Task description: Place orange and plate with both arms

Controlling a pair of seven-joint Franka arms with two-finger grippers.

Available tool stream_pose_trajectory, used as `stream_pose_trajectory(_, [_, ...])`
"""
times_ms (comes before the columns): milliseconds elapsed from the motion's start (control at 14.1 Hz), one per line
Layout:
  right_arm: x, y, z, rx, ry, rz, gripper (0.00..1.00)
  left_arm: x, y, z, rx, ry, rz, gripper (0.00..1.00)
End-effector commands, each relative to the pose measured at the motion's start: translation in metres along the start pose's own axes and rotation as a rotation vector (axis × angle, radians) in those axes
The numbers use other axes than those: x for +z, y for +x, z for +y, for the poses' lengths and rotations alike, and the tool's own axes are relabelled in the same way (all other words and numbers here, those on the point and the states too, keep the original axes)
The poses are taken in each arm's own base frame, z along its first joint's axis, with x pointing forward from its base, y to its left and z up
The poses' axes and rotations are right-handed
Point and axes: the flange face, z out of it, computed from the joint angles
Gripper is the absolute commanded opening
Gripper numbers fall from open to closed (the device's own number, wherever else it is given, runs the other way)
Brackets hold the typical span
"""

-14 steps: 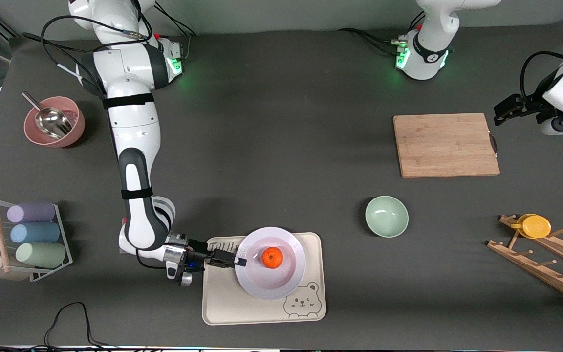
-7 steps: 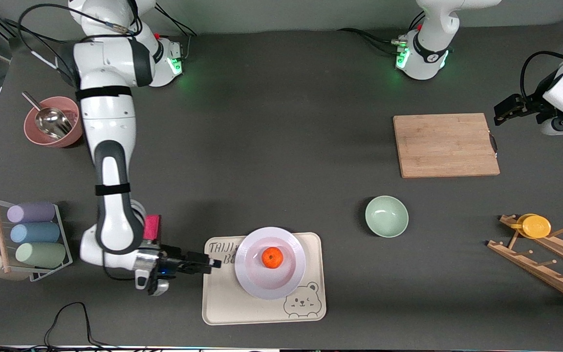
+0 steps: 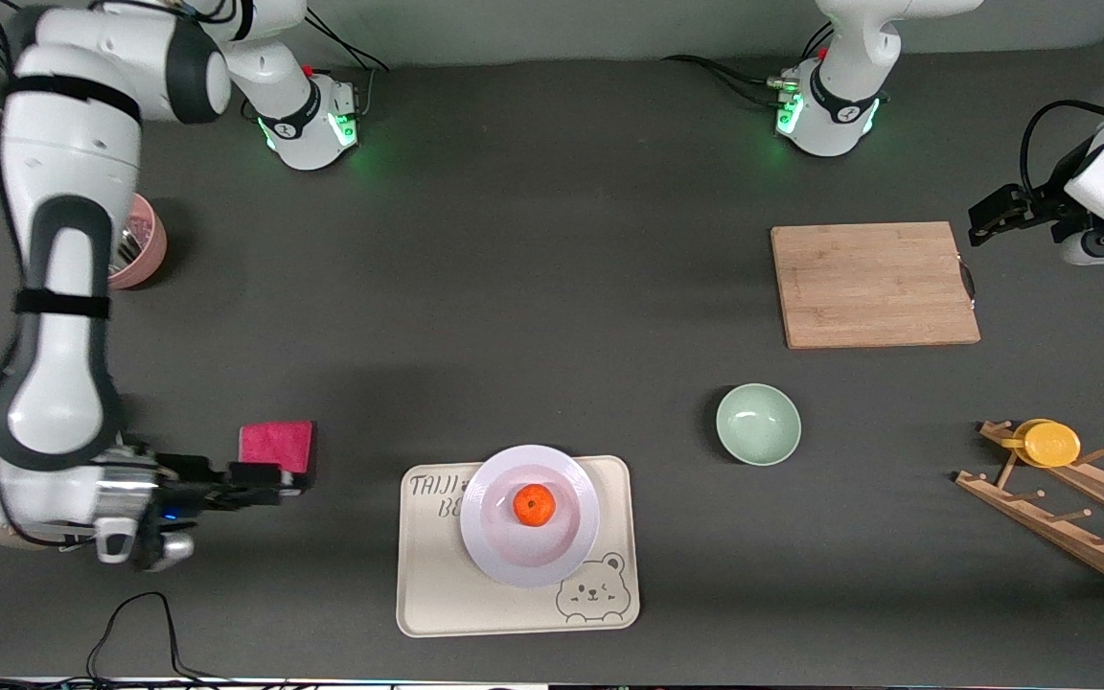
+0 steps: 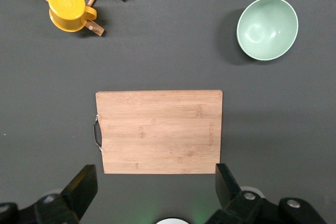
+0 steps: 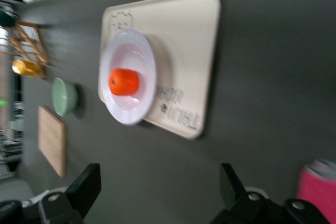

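The orange (image 3: 535,504) lies in the middle of the white plate (image 3: 494,546), which rests on a cream tray (image 3: 437,594) with a bear drawing, near the front camera. The right wrist view shows the orange (image 5: 124,81) on the plate (image 5: 142,56) too. My right gripper (image 3: 269,475) is open and empty, raised over the table toward the right arm's end, away from the tray and by a pink sponge (image 3: 276,443). My left gripper (image 3: 981,218) is open and empty, held up past the wooden cutting board's (image 3: 873,284) handle end, waiting.
A pale green bowl (image 3: 758,424) stands between tray and board. A wooden rack (image 3: 1069,522) with a yellow cup (image 3: 1048,443) is at the left arm's end. A pink bowl (image 3: 138,251) shows partly past the right arm.
My right gripper has drawn back from the plate's rim toward the right arm's end of the table, by the pink sponge. Plate, orange and left arm have not moved.
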Motion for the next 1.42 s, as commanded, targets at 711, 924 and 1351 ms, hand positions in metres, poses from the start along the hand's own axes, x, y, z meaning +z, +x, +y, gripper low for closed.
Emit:
stream_pose_trajectory(711, [-0.204,-0.142,-0.153,0.211,-0.544,-0.039,1.00,-0.005,-0.001,-0.001,0.018,0.007,0.023,1.00])
stream_pose_trajectory(924, [-0.205,-0.150,-0.169,0.217,-0.571,-0.029,1.00,-0.005,0.000,-0.002,0.017,0.007,0.026,1.00])
stream_pose_trajectory(1351, [-0.215,-0.158,-0.175,0.230,-0.651,-0.009,1.00,-0.008,0.004,-0.002,0.017,0.009,0.040,1.00])
